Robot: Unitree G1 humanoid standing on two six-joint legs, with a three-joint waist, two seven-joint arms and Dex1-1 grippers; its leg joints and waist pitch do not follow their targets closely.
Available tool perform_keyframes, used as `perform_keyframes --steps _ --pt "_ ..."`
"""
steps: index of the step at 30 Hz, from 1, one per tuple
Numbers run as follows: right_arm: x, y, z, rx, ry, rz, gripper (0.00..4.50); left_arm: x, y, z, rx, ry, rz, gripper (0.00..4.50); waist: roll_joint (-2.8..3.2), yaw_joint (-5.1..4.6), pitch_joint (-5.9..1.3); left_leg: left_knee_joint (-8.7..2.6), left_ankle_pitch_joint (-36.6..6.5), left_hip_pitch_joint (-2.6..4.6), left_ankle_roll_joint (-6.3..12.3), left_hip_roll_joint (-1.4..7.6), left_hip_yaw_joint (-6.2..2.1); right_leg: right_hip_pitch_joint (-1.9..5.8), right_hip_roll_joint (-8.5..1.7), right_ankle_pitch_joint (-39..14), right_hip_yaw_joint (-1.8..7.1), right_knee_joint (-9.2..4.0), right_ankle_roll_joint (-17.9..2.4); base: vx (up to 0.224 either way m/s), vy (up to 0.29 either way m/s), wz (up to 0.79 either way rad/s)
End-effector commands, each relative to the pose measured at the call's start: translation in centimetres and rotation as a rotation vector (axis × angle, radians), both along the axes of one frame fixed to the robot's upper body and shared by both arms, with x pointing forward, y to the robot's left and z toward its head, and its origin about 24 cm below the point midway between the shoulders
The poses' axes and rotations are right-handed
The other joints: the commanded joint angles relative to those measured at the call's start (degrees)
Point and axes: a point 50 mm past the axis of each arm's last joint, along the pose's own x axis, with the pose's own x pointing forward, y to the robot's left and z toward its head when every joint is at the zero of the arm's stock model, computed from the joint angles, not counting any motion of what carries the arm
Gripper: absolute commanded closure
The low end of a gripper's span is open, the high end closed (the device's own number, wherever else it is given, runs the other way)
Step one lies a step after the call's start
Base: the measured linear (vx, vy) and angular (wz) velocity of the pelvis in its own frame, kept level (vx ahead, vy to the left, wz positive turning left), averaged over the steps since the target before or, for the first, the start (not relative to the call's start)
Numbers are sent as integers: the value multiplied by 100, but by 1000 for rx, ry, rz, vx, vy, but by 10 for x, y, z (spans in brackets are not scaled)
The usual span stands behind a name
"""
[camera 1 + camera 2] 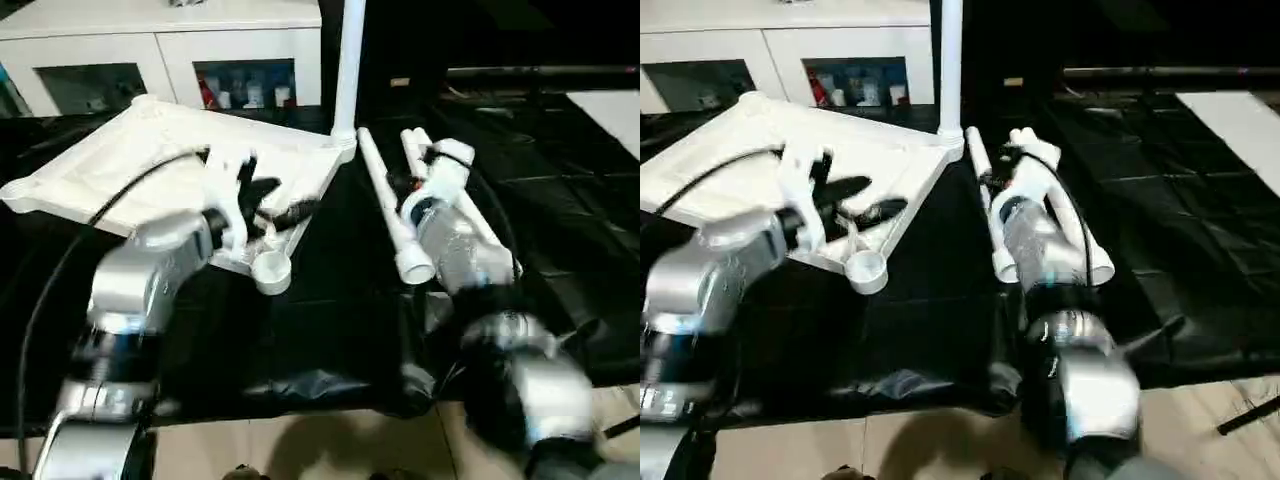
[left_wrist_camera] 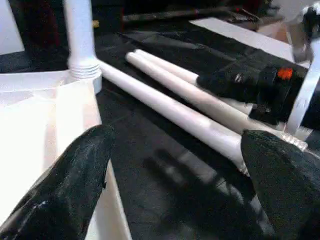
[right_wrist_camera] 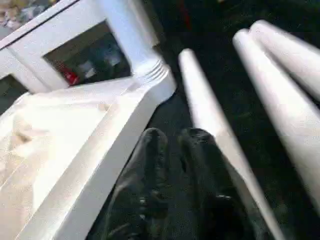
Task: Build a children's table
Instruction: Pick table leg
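The children's table top [image 1: 150, 150] lies upside down on the black cloth, ribbed underside up. One white leg [image 1: 349, 60] stands upright in its far right corner socket. Three more legs [image 1: 385, 200] lie side by side on the cloth to the right of the top. My left gripper [image 1: 285, 202] hovers open over the top's near right edge, close to an empty corner socket [image 1: 271, 268]; the left wrist view shows its fingers [image 2: 80, 170] spread wide. My right gripper [image 3: 172, 140] is low beside the nearest lying leg [image 3: 210, 115], fingers drawn together with nothing between them.
A white cabinet with glass doors [image 1: 160, 60] stands behind the table top. The black cloth [image 1: 330, 320] ends at a pale floor [image 1: 300, 440] in front. A black cable [image 1: 100, 210] runs along my left arm. A white sheet [image 1: 610, 110] lies at the back right.
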Motion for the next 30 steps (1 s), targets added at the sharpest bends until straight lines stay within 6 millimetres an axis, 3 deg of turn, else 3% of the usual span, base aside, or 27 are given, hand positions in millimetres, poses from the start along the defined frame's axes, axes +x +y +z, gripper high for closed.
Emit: perform_keyframes --steps 1,2,3,4,7,8,9,10,12,13,15,17,19,20,21,22,23,25,26,29,30 --pt "-1 7 4 -48 -32 34 403 1 -1 0 20 23 -25 0 132 1 -515 -296 -562 0 190 -113 78 458 -316 -178 241 -398 -1204 0 0 0" --pt "0 7 5 -97 -60 46 390 1 0 -3 44 32 -29 0 118 -7 -514 -291 -595 -7 187 -117 81 471 -322 -254 247 -406 -1208 0 0 0" --pt "2 7 7 -116 -76 54 380 2 1 -4 59 33 -27 0 191 -8 -521 -280 -615 -3 158 -117 72 467 -330 -320 244 -391 -1216 0 0 0" --pt "5 5 9 -143 -80 64 380 1 3 -6 88 47 -30 0 167 -28 -498 -278 -679 -18 173 -127 89 465 -316 -505 246 -425 -1166 0 0 0" --pt "11 1 9 -203 1 98 341 -4 3 -10 172 55 -105 0 232 -50 -487 -268 -650 -21 206 -141 81 457 -310 -900 235 -456 -1021 0 0 0" --pt "13 0 8 -222 20 110 341 -6 3 -11 192 60 -127 0 288 -57 -499 -269 -657 -12 195 -129 64 451 -317 -930 228 -440 -1035 0 0 0" --pt "13 -1 8 -230 30 115 335 -7 3 -11 203 61 -140 0 273 -74 -504 -266 -626 -20 200 -134 68 456 -301 -845 228 -441 -1052 0 0 0" --pt "17 -5 9 -268 81 132 327 -11 3 -15 251 77 -193 0 212 -77 -501 -277 -578 -50 212 -126 57 476 -311 -722 225 -409 -1110 0 0 0" --pt "17 -5 9 -270 85 134 305 -11 3 -15 254 77 -194 0 242 -97 -493 -261 -582 -43 235 -122 72 456 -316 -638 226 -421 -1157 0 0 0" --pt "18 -7 9 -312 148 174 299 -12 5 -15 294 82 -209 0 154 -81 -524 -267 -497 -53 238 -128 55 489 -313 -579 224 -368 -1229 0 0 0" --pt "18 -8 8 -331 175 192 295 -13 8 -15 316 84 -203 0 186 -95 -500 -263 -489 -59 276 -123 73 472 -326 -584 228 -403 -1201 0 0 0" --pt "18 -11 5 -367 214 201 258 -14 17 -16 352 92 -179 0 127 -89 -522 -259 -362 -69 308 -109 72 479 -335 -449 228 -383 -1233 0 0 0" --pt "17 -12 3 -362 236 206 244 -15 23 -17 368 99 -166 0 123 -87 -519 -254 -363 -66 308 -106 71 468 -347 -506 227 -364 -1234 0 0 0" --pt "17 -14 0 -371 255 209 231 -16 27 -19 374 107 -157 0 56 -93 -503 -267 -385 -74 323 -104 83 467 -340 -569 228 -388 -1212 0 0 0" --pt "16 -14 -1 -375 263 211 231 -17 29 -19 376 111 -153 0 92 -78 -511 -262 -384 -61 313 -100 77 459 -350 -615 229 -368 -1218 0 0 0" --pt "15 -15 -4 -382 276 219 214 -18 33 -20 378 119 -143 0 26 -71 -499 -268 -369 -65 306 -96 93 448 -344 -658 235 -389 -1200 0 0 0" --pt "15 -15 -4 -382 276 219 214 -18 33 -20 378 119 -143 0 54 -57 -508 -266 -349 -62 295 -89 82 455 -354 -636 239 -358 -1211 0 0 0" --pt "13 -17 -10 -410 313 227 183 -23 39 -22 377 133 -125 0 -59 -40 -492 -288 -366 -59 287 -74 97 440 -354 -674 241 -373 -1197 0 0 0" --pt "12 -17 -12 -420 330 230 183 -26 40 -23 373 140 -122 0 -25 -25 -501 -283 -338 -57 268 -70 85 446 -367 -652 243 -343 -1203 0 0 0" --pt "10 -16 -16 -425 356 249 162 -30 42 -26 372 152 -120 0 -55 -14 -480 -297 -420 -35 218 -59 96 412 -358 -704 248 -361 -1184 0 0 0" --pt "9 -16 -17 -420 367 255 150 -32 43 -27 371 157 -119 0 -123 1 -479 -303 -424 -38 202 -57 97 421 -361 -713 260 -342 -1166 0 0 0"
